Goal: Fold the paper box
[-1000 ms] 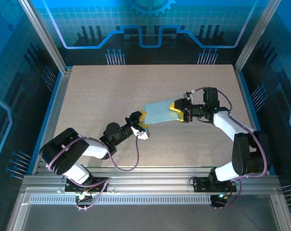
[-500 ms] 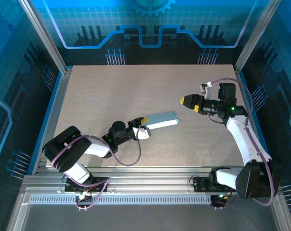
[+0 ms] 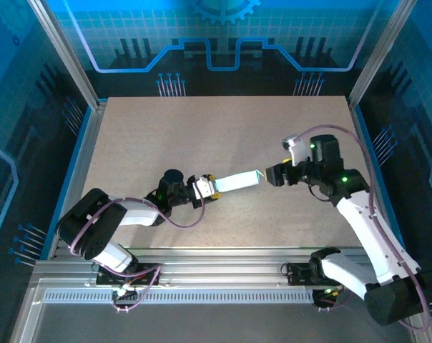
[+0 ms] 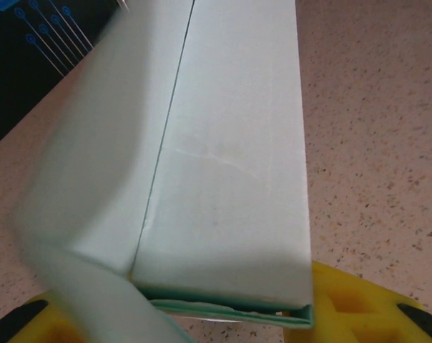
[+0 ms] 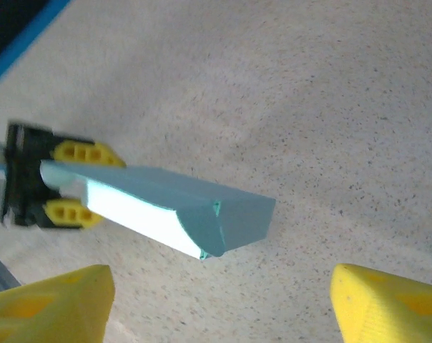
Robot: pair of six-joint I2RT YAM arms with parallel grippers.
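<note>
The paper box (image 3: 237,181) is a pale mint folded card sleeve, held off the table with its long side running left to right. My left gripper (image 3: 207,186) is shut on the box's left end; its yellow fingers (image 4: 359,309) flank the box (image 4: 230,179) close to the lens. In the right wrist view the box (image 5: 180,204) shows its free end with a curved flap tucked over it, and the left gripper (image 5: 66,182) grips the far end. My right gripper (image 3: 273,175) stands open just past the box's right end, its yellow fingertips (image 5: 388,304) wide apart and touching nothing.
The speckled beige table (image 3: 166,136) lies under both arms, bordered by a metal frame (image 3: 84,143) and blue panels. The arm bases sit on the rail at the near edge (image 3: 216,271).
The right gripper let go of the box's right end, drew away to the right, then came back close to that end. The left gripper lowered the box and turned it narrower-side up.
</note>
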